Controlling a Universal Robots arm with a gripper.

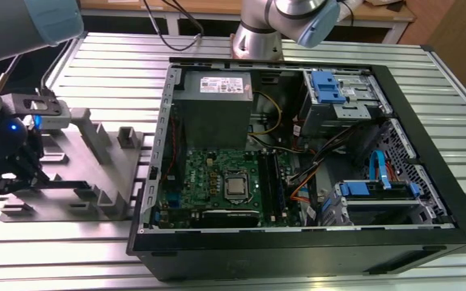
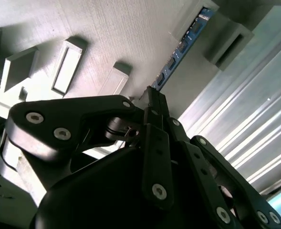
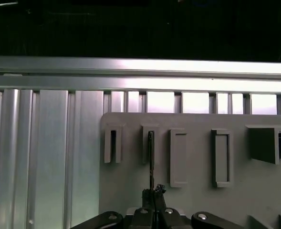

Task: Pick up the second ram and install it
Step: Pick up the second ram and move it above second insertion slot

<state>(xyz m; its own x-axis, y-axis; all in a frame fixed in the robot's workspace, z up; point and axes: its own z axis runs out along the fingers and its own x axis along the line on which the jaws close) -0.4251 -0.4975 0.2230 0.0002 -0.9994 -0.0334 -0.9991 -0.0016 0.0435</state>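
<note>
The second ram (image 2: 181, 47) is a thin dark blue strip with black chips. It is held on edge just above a slot of the grey holder block (image 2: 107, 33) and appears edge-on as a dark line (image 3: 150, 157) in the first wrist view. My gripper (image 2: 152, 98) is shut on the near end of the strip, its black fingers (image 2: 155, 138) pressed together around it. In the exterior view the gripper (image 1: 10, 179) hangs over the grey holder (image 1: 87, 176) at the exterior view's left, outside the computer case.
An open black computer case (image 1: 427, 182) lies on the slatted metal table (image 1: 111, 54), with a green motherboard (image 1: 209, 182), black slot rails (image 1: 272, 182), a grey power supply (image 1: 213, 106) and blue drive bays (image 1: 330, 88). The holder has several more upright slots (image 3: 221, 157).
</note>
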